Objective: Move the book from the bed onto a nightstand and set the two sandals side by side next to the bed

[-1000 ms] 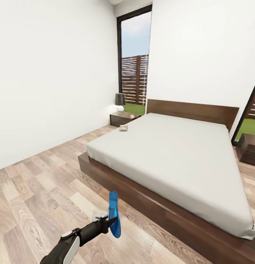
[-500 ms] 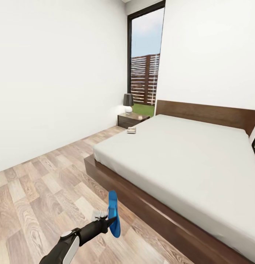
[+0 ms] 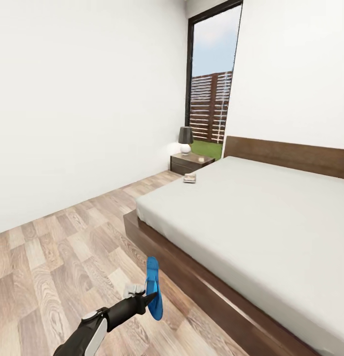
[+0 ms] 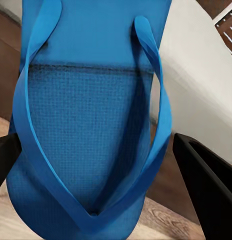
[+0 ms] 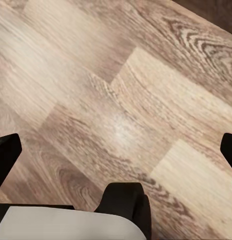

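My left gripper (image 3: 144,296) is shut on a bright blue sandal (image 3: 153,289), held on edge above the wood floor near the bed's foot corner. In the left wrist view the sandal (image 4: 91,125) with its blue straps sits between the two dark fingers (image 4: 206,180). The bed (image 3: 261,207) has a pale mattress on a dark wooden frame. The book (image 3: 190,179) lies on the mattress's far corner by the nightstand (image 3: 192,162). My right gripper (image 5: 116,145) is open over bare floor planks. The second sandal is out of view.
A dark-shaded lamp (image 3: 185,140) and a small round object stand on the nightstand. A tall window (image 3: 211,84) is behind it. White walls (image 3: 83,99) bound the room at left. Wood floor (image 3: 68,247) runs along the bed's left side.
The camera has turned, so the bed, nightstand and window have slid to the right in the picture. My left arm keeps the sandal in the same pose.
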Tool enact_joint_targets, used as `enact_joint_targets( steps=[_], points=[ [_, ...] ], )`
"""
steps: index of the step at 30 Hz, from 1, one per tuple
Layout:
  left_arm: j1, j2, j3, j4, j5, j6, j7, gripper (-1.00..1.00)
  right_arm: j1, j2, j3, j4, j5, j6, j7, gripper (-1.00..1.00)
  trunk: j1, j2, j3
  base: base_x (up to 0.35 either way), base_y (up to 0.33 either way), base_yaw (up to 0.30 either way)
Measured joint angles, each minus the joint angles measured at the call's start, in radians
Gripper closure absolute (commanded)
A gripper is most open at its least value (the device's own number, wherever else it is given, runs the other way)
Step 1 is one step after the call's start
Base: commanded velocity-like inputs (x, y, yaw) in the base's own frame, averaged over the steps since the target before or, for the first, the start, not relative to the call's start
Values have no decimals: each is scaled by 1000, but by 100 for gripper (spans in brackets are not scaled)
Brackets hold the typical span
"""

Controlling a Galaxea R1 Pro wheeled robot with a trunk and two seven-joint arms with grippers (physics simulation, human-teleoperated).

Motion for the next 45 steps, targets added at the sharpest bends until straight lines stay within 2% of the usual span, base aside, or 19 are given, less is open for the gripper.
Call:
enact_joint_targets(
  steps=[8, 13, 36, 45],
  points=[
    [0, 0, 0, 0, 0, 0, 0, 100, 0, 0, 0, 0, 0, -1, 0, -100, 0, 0, 0, 14, 0, 288],
    [0, 0, 0, 1, -1, 1, 1, 100, 0, 0, 0, 0, 0, -1, 0, -100, -1, 0, 0, 245, 0, 239],
    [0, 0, 0, 2, -1, 0, 1, 100, 0, 0, 1, 0, 0, -1, 0, -100, -1, 0, 0, 319, 0, 14],
    [0, 0, 0, 1, -1, 0, 2, 100, 0, 0, 1, 0, 0, -1, 0, -100, 0, 0, 0, 248, 0, 228]
  ],
)
